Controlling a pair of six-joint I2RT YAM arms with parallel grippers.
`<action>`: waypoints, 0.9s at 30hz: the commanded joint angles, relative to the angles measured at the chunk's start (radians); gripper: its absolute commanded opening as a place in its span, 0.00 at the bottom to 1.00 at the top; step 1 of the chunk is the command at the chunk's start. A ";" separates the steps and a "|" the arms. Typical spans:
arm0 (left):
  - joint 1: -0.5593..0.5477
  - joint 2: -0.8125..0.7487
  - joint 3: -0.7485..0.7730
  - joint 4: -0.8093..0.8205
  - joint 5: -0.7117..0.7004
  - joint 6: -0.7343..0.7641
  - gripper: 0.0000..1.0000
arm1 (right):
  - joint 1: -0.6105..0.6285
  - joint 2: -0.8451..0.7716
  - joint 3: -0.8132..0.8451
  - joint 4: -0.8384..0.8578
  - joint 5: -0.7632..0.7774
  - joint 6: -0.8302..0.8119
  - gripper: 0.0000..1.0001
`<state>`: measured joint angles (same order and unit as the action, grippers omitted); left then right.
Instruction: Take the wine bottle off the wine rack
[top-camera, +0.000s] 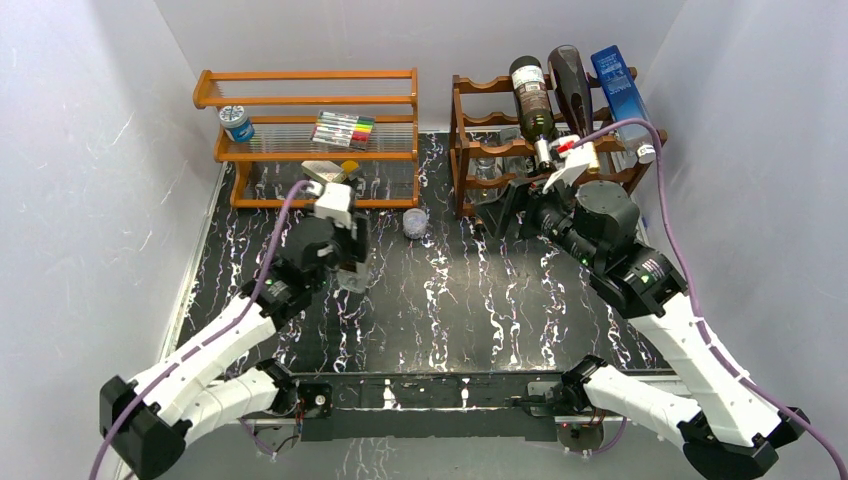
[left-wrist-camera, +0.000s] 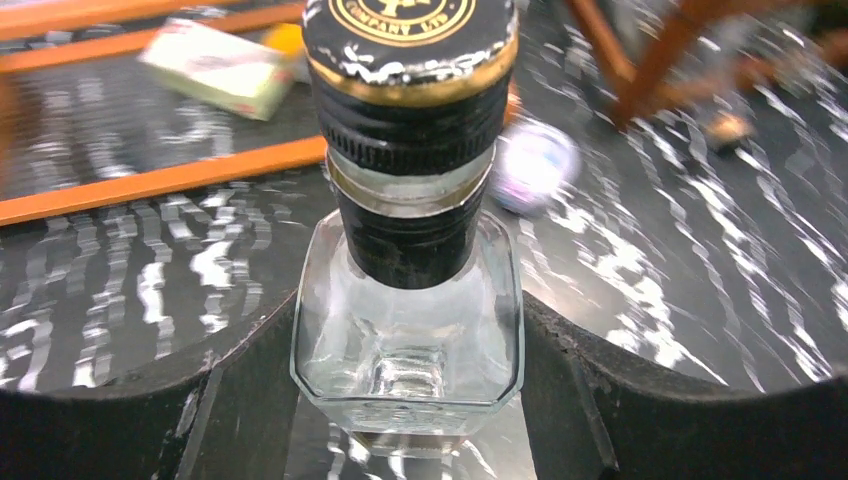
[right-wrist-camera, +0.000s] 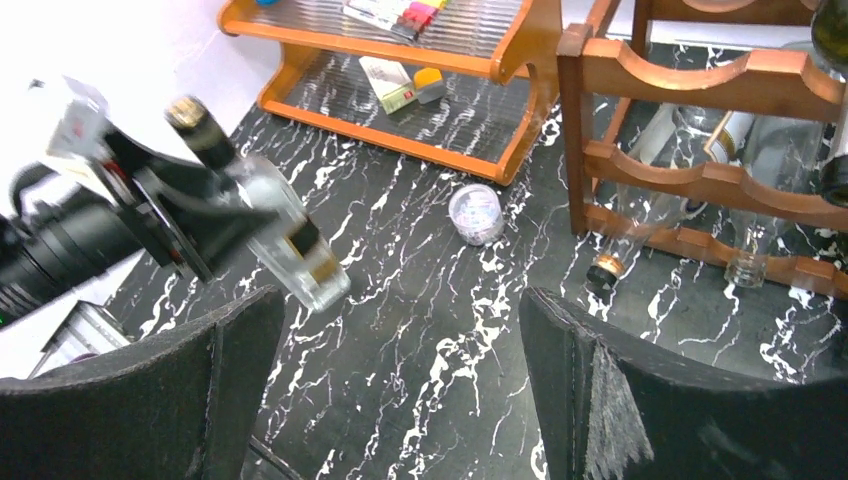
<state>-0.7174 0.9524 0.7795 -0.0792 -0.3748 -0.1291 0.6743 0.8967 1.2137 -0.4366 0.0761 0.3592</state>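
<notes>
The left gripper (left-wrist-camera: 410, 395) was clamped on a clear, square-sided glass wine bottle (left-wrist-camera: 410, 330) with a black and gold cap, its fingers (left-wrist-camera: 250, 400) pressed against the two flat sides of the body. The bottle was off the rack, tilted over the left half of the black, white-veined marble worktop (top-camera: 470, 300). Whether its base touched the worktop could not be told.

The dark reddish-brown wooden wine rack (right-wrist-camera: 680, 170) with wavy rails stood at the far right corner of the worktop, well apart from the held bottle. Two dark glass bottles (top-camera: 530, 95) and a blue box (top-camera: 618, 85) lay on its top tier, and clear bottles lay in its lower cradles.

The right gripper (right-wrist-camera: 400, 330) hung in front of the rack with its jaws spread wide and nothing between them.

A lighter orange wooden shelf (top-camera: 300, 100) with straight rails stood at the far left edge, carrying a pack of coloured markers (top-camera: 343, 130) and a small white and blue can (top-camera: 236, 123). A small round clear jar (top-camera: 415, 222) sat on the worktop between the shelf and the rack.
</notes>
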 joint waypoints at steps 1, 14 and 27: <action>0.154 -0.096 -0.006 0.202 -0.127 0.066 0.28 | 0.000 -0.007 -0.029 0.039 0.046 -0.005 0.98; 0.652 0.084 -0.103 0.681 0.045 0.082 0.28 | 0.000 -0.037 -0.056 0.023 0.057 -0.014 0.98; 0.825 0.334 -0.109 0.969 0.246 0.107 0.28 | 0.000 -0.023 -0.042 0.009 0.065 -0.037 0.98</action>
<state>0.0654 1.2892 0.6456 0.6285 -0.2073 -0.0334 0.6743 0.8677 1.1599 -0.4587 0.1280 0.3378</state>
